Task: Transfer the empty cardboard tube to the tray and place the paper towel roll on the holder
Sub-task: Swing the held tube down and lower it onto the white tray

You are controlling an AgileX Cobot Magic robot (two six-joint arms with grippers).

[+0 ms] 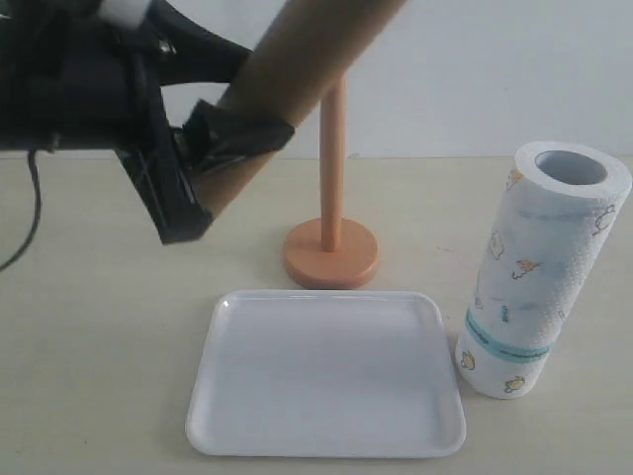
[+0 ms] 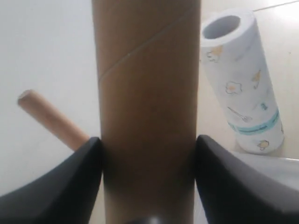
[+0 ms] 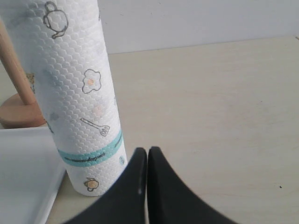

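Your left gripper [image 1: 213, 166] pinches the long brown cardboard tube [image 1: 297, 59] near its lower end, holding it tilted in the air in front of the orange-tan wooden holder [image 1: 332, 252]. Before the holder lies the flat white rectangular tray [image 1: 326, 371]. Just beside its right edge, the white printed paper towel roll [image 1: 539, 267] stands upright. Your right gripper [image 3: 147, 163], pressed together and empty, sits near the roll.

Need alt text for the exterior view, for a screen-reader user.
The left gripper holds the empty cardboard tube tilted in the air, where it hides the top of the holder rod. In front of the holder the tray lies empty on the table, and the paper towel roll stands upright beside the tray's right edge.
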